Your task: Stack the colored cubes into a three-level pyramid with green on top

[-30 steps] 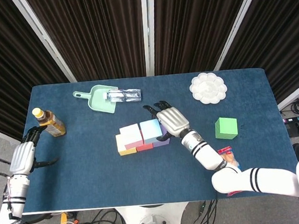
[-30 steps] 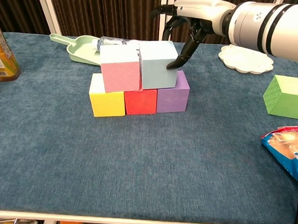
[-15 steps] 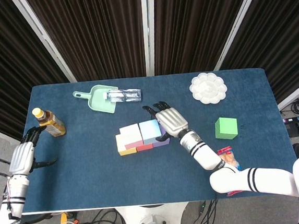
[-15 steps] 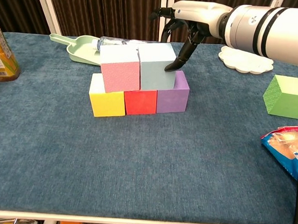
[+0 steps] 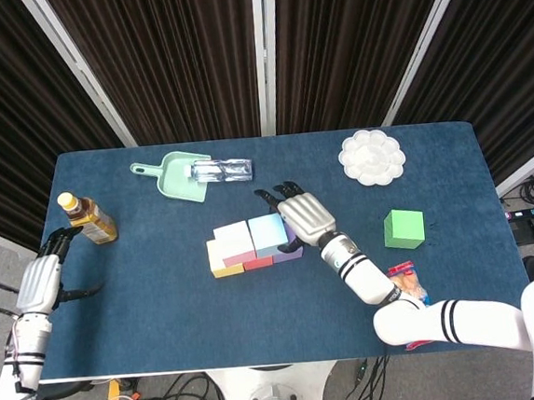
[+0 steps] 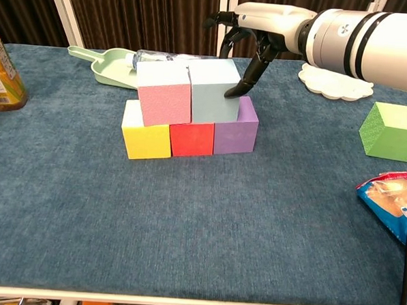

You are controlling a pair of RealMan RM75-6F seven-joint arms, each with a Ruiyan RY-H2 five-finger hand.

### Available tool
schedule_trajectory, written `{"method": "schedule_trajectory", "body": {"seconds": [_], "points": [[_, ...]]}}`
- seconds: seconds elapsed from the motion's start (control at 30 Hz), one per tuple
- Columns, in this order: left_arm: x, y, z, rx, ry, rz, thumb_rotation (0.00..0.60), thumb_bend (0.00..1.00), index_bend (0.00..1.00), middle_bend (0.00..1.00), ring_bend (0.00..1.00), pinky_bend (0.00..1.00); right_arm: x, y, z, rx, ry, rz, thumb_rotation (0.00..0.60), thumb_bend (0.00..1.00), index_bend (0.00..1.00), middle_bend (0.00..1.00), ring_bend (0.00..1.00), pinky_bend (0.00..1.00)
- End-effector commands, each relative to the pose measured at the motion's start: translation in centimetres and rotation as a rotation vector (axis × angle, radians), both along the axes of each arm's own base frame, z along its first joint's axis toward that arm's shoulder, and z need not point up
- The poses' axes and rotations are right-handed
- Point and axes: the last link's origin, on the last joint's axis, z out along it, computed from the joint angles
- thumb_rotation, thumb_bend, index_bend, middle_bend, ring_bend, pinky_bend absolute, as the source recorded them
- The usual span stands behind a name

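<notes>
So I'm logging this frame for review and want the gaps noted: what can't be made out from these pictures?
- Right robot hand: whether its fingers grip the light blue foam cube or only touch it; the far side is hidden in the chest view, and the hand covers it in the head view.
- Left robot hand: outside the chest view.
- Snack packet: cut off by the chest view's right edge.

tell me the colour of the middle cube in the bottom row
Red cube, between yellow and purple; clearest in the chest view.
</notes>
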Motion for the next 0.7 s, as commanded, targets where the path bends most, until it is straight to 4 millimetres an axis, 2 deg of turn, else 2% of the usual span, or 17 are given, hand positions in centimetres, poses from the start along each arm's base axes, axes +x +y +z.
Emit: {"method": "schedule_trajectory", "body": {"seconds": [0.03,0.17,0.3,0.7], "points": [[0.02,0.03,0.0,0.0,0.0,0.0,0.6,0.04,0.11,0.09,0.03,0.14,0.03,0.02,0.04,0.003,-0.002,0.001,0.6,0.13,0.0,0.33,0.03,0.0],[0.05,0.03,0.05,0.003,-0.004,-0.001,0.6,0.04,0.11,0.09,0.03,0.14,0.09,0.06,0.19,0.012,-0.007,0.008,0.6,0.09,0.0,0.2,0.0,0.0],[-0.01,-0.05,0.05,0.002,-0.005,0.001,0.6,0.04,0.11,0.09,0.03,0.14,0.01,0.16,0.23,0.027,-0.006,0.01,0.6,0.05,0.0,0.15,0.0,0.0],[0.2,-0.06,0.03,0.003,-0.007,-0.005,0.6,0.04,0.11,0.09,0.03,0.14,0.5,0.54,0.81,0.035,-0.051,0.022,0.6,0.01,0.0,0.12,0.0,0.0]]}}
